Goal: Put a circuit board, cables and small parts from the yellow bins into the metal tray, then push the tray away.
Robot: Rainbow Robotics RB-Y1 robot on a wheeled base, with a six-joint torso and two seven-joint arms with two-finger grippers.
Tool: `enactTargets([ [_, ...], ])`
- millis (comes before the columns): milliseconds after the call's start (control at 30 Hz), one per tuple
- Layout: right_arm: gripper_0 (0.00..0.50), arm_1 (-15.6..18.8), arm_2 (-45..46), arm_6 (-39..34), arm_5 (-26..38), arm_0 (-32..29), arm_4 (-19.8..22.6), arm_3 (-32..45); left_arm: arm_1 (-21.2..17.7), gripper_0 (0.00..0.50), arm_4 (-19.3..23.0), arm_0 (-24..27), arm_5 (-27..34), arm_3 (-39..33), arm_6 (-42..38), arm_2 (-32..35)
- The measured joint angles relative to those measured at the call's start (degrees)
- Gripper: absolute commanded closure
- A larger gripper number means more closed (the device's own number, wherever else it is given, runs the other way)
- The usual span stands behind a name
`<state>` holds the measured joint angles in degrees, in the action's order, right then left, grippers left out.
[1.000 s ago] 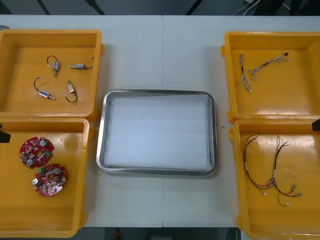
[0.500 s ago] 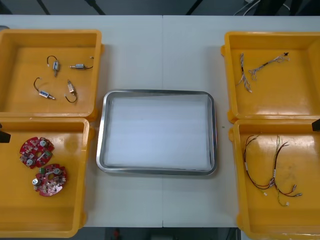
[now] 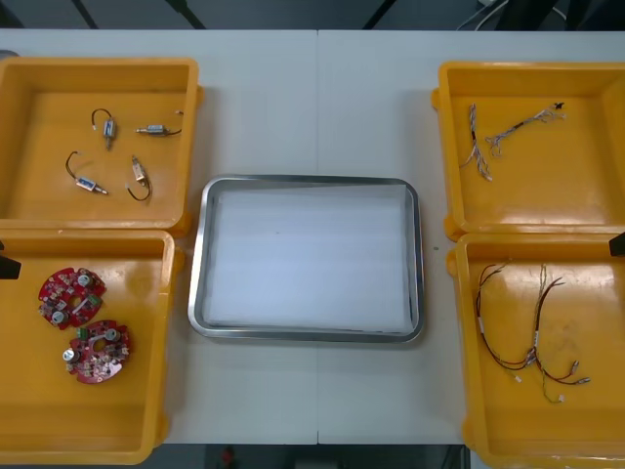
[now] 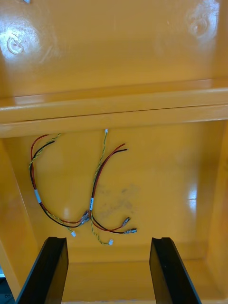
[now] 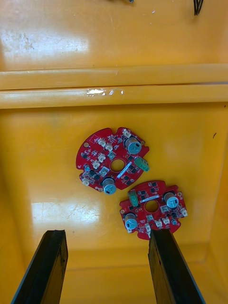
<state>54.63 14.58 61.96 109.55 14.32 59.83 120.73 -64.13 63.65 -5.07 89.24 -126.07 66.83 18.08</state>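
Two round red circuit boards (image 3: 70, 295) (image 3: 98, 352) lie in the near left yellow bin (image 3: 29, 430). In the left wrist view my left gripper (image 5: 107, 266) hangs open above them, the boards (image 5: 114, 159) (image 5: 153, 209) just beyond its fingers (image 5: 47, 266). Red and yellow cables (image 3: 532, 332) lie in the near right bin (image 3: 605, 430). My right gripper (image 4: 109, 270) stands open over those cables (image 4: 95, 190). The metal tray (image 3: 198, 283), white inside, sits between the bins with nothing in it. Small metal parts (image 3: 117, 151) lie in the far left bin.
Thin cables (image 3: 498, 137) rest in the far right yellow bin (image 3: 586, 210). The bin walls (image 5: 114, 88) (image 4: 114, 109) rise between near and far bins on each side. Bare table (image 3: 317, 98) lies beyond the tray and in front of it.
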Motion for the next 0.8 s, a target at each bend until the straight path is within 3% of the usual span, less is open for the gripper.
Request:
enactTargets([
  [700, 0.000, 0.00, -0.05, 0.00, 0.03, -0.39, 0.14, -0.01, 0.00, 0.000, 0.00, 0.00, 0.00, 0.00, 0.00, 0.00],
  [800, 0.000, 0.00, -0.06, 0.00, -0.01, -1.68, 0.39, -0.01, -0.03, 0.000, 0.00, -0.01, 4.44, 0.15, 2.25, -0.02],
])
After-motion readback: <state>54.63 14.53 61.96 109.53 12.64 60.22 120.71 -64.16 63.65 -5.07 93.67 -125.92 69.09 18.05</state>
